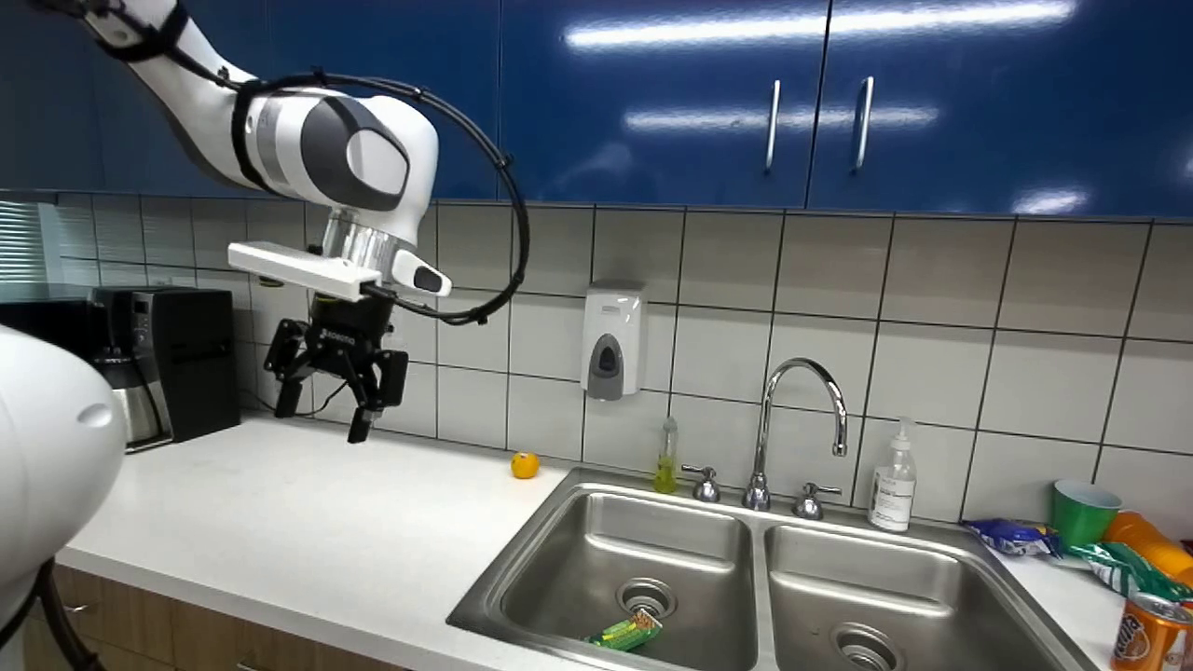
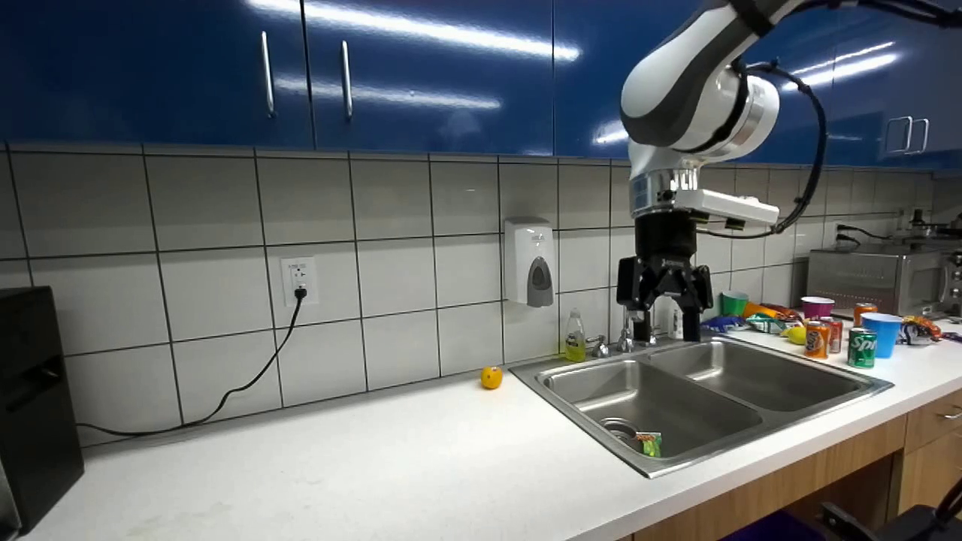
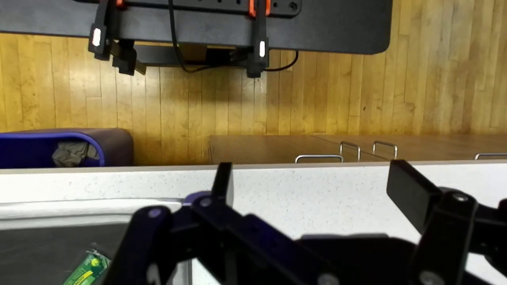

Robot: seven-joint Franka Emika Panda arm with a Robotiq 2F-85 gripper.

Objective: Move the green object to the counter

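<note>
A green wrapped packet lies on the floor of a sink basin, by the drain. It shows in both exterior views (image 1: 626,634) (image 2: 649,445) and at the lower left of the wrist view (image 3: 88,270), partly cut off there. The white counter (image 1: 298,522) runs beside the sink; it also shows in an exterior view (image 2: 376,466) and the wrist view (image 3: 309,198). My gripper (image 1: 323,417) hangs fingers down, well above the counter and apart from the packet. It also shows in an exterior view (image 2: 666,329). In the wrist view its fingers (image 3: 313,178) are wide apart with nothing between them.
The steel double sink (image 1: 759,587) has a tall faucet (image 1: 762,429). An orange (image 1: 525,465) sits near the sink's back corner. Soap bottles (image 1: 665,466) (image 1: 893,489) stand behind. Cups, cans (image 2: 861,348) and bags crowd the far side. A black coffee maker (image 1: 177,359) stands opposite.
</note>
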